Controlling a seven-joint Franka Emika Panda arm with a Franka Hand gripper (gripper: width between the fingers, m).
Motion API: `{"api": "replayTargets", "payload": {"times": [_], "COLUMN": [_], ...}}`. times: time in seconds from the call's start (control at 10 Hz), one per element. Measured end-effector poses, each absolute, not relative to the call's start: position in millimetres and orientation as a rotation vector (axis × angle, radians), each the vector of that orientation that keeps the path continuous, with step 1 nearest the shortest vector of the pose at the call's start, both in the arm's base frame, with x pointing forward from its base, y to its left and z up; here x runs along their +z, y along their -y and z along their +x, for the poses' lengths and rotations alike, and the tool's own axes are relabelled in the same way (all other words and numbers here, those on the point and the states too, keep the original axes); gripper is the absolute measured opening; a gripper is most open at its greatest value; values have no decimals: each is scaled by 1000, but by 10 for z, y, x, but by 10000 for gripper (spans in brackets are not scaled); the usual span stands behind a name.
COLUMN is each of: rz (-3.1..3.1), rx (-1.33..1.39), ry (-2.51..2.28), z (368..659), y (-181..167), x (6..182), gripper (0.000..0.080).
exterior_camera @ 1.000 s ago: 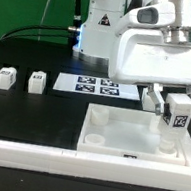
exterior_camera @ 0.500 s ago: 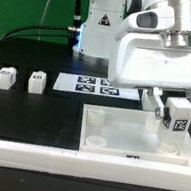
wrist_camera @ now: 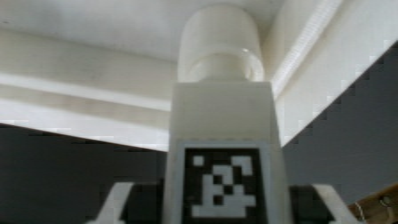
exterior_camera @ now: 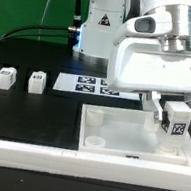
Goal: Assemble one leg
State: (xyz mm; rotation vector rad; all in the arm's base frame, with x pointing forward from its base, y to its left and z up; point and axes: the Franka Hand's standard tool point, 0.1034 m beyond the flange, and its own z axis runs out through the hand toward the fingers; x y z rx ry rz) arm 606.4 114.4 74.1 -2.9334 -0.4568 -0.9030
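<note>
Gripper: the gripper (exterior_camera: 177, 122) is hanging over the exterior view's right side of the scene, clenching the leg (exterior_camera: 176, 126) between its two fingers (exterior_camera: 166, 109). In the wrist view the gripper (wrist_camera: 226, 206) is showing dark finger pads (wrist_camera: 125, 205) pressing on both flanks of the post.
Leg: the leg (wrist_camera: 228, 110) is being held upright, a smooth white plastic post of square section that is narrowing to a rounded peg at its lower end.
Leg's place: it is sitting over the right part of the tray piece (exterior_camera: 114, 125), close to the right wall. Whether the peg is touching the tray floor cannot be told.
Marker: a black-and-white square marker (wrist_camera: 226, 186) is showing on the flat face of the post, just beside the pads.
Tray piece: the tray piece (wrist_camera: 71, 90) is lying flat near the front of the table, a broad, matte white square with a raised rim and a round socket (exterior_camera: 95, 141) in its near left corner.
Other legs: two loose legs (exterior_camera: 3, 77) are lying on the left, well apart from the tray, blocky and white with markers on their faces.
Marker board: the marker board (exterior_camera: 97, 86) is lying thin and flat beyond the tray.
Table: the table (exterior_camera: 40, 109) is showing a dull black surface.
</note>
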Motion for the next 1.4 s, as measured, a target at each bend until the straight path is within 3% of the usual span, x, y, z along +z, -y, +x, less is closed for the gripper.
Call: {"api": "replayTargets", "payload": {"times": [0.4,0.5,0.6,0.9,1.4], "rz": [-2934,-2934,-2934,-2934,-2934], "rx": [-894,-894,-894,-894,-898], "ry": [459,460,460,459,461], "z": [6067,6066,6066,6066,6123], "y": [-1162,-1166,-1165,-1164,-1157], "x": [750,750,750,749,814], "gripper": [293,487,596,646,648]}}
